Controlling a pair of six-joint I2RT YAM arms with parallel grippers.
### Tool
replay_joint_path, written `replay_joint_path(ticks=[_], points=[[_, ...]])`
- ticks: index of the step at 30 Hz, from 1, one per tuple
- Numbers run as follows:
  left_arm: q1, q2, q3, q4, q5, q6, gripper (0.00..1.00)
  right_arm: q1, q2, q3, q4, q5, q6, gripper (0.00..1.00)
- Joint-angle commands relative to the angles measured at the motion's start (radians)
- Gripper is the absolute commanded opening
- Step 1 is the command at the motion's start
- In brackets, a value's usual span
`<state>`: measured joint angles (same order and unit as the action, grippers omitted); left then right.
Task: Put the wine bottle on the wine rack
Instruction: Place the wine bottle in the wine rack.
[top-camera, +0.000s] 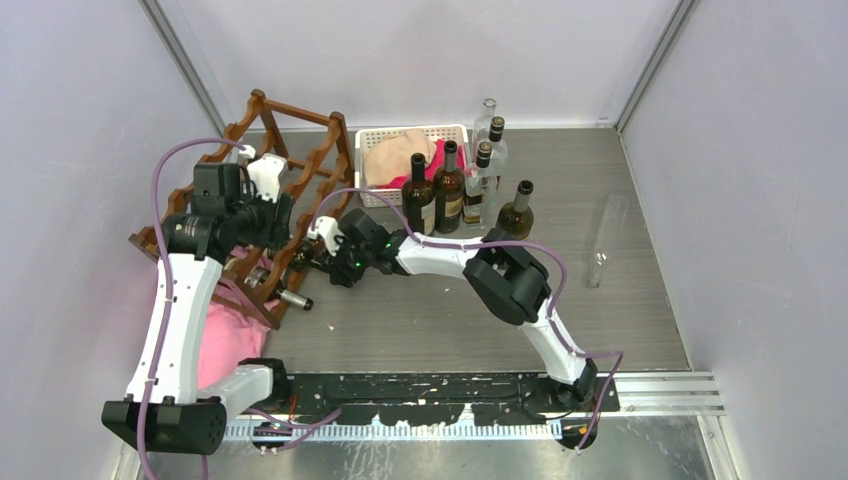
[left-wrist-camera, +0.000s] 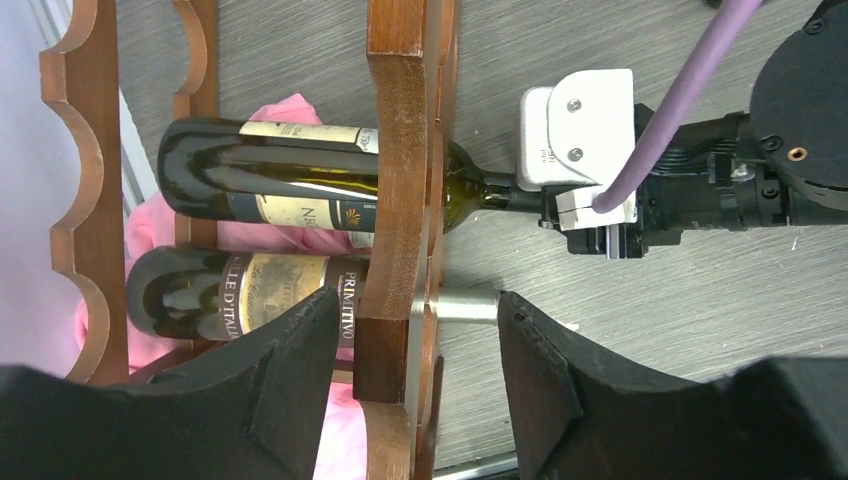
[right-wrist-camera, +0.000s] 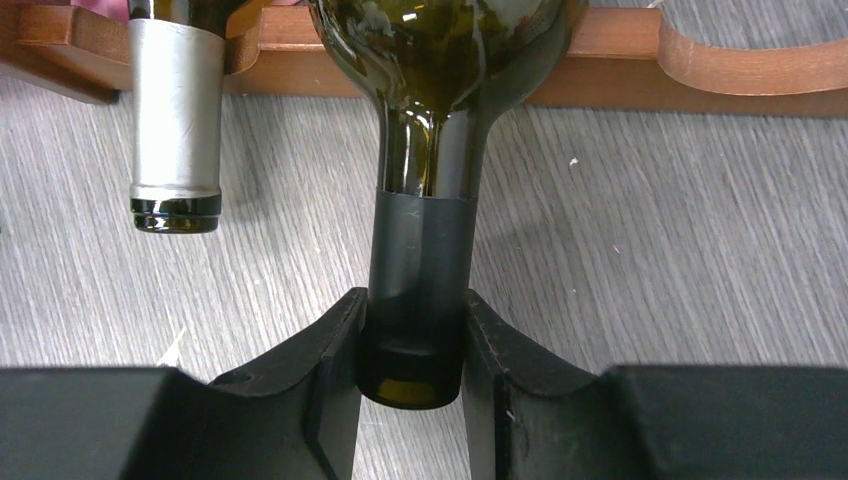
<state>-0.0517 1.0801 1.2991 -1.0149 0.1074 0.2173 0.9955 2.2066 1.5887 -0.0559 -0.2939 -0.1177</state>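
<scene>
I am gripping the black-capped neck of the dark green glass wine bottle (left-wrist-camera: 290, 175) with the right hand (right-wrist-camera: 415, 345), fingers closed hard on both sides of the capsule. The bottle is lying on its side in a low tier of the reddish-brown wooden wine rack with scalloped rails (left-wrist-camera: 395, 120), which stands by the left edge of the grey wood-grain worktop (right-wrist-camera: 700, 250), toward the far corner. Its shoulder is sitting in a scallop of the front rail and its neck is pointing out over the worktop. The left hand (left-wrist-camera: 420, 320) is hanging open astride a higher rail, one finger on each side.

I am judging the bottle to be as good as seated, so I am aiming to settle it level, then part the right fingers and back straight out along the neck. A second dark bottle with a cream label and silver capsule (right-wrist-camera: 175, 120) is lying in the next cradle, just beside, so I am allowing no sideways swing. Open worktop lies behind the right hand. The upright dark bottles (top-camera: 440, 190) along the far edge are standing near the right forearm, and a pink cloth (top-camera: 225, 345) is bunched under the rack.
</scene>
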Motion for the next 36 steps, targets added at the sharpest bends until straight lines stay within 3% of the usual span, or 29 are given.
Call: replay_joint_path(ticks=[1,36], points=[[0.005,-0.009,0.001,0.016,0.032,0.021,0.59,0.003,0.032,0.003,0.018,0.007,0.025,0.01],[0.005,-0.019,0.028,0.001,0.021,0.001,0.58,0.002,0.11,0.148,0.117,0.001,0.048,0.03]])
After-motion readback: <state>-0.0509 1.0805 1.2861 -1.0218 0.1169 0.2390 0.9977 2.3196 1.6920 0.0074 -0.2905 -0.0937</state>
